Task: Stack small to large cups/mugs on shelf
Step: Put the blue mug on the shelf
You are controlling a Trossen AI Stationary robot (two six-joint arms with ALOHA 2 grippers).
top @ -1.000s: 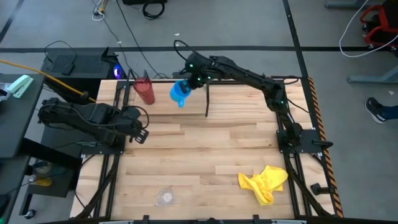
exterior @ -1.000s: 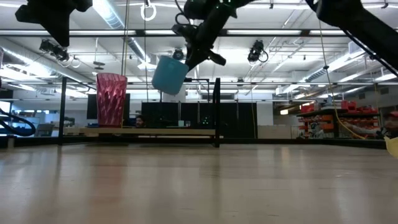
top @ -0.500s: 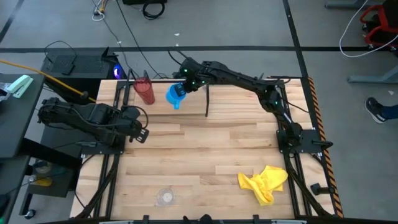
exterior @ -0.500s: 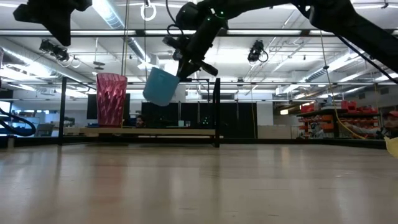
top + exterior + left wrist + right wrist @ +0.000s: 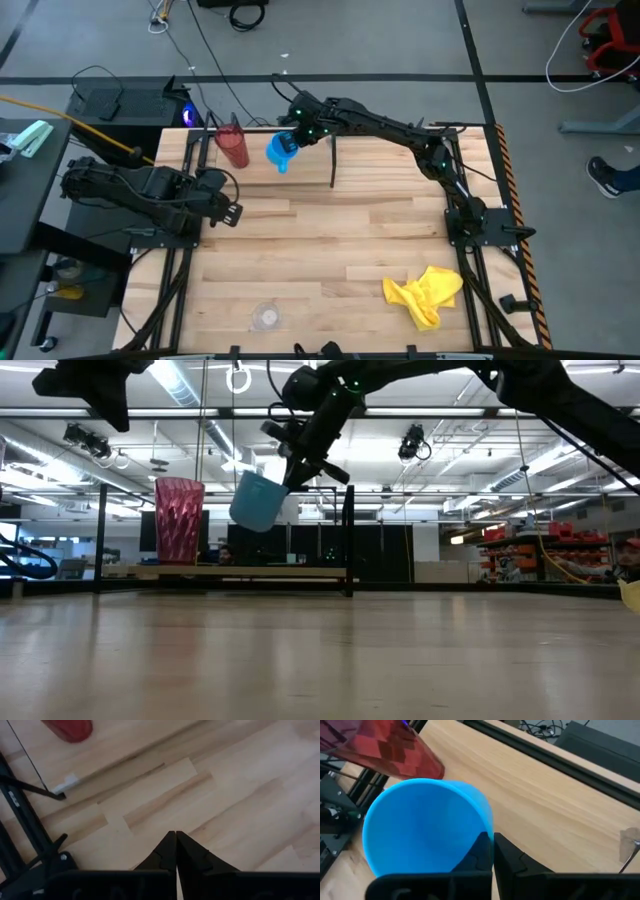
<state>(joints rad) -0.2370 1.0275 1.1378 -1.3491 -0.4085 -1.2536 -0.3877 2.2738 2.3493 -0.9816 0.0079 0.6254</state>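
right wrist view: right gripper [image 5: 492, 851] pinches blue cup [image 5: 425, 825] rim, one finger inside.

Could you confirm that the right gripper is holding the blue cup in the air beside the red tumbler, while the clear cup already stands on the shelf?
Not quite: the high view shows the clear cup on the table's near edge, far from the shelf. The rest holds: the right gripper holds the blue cup aloft beside the red tumbler.
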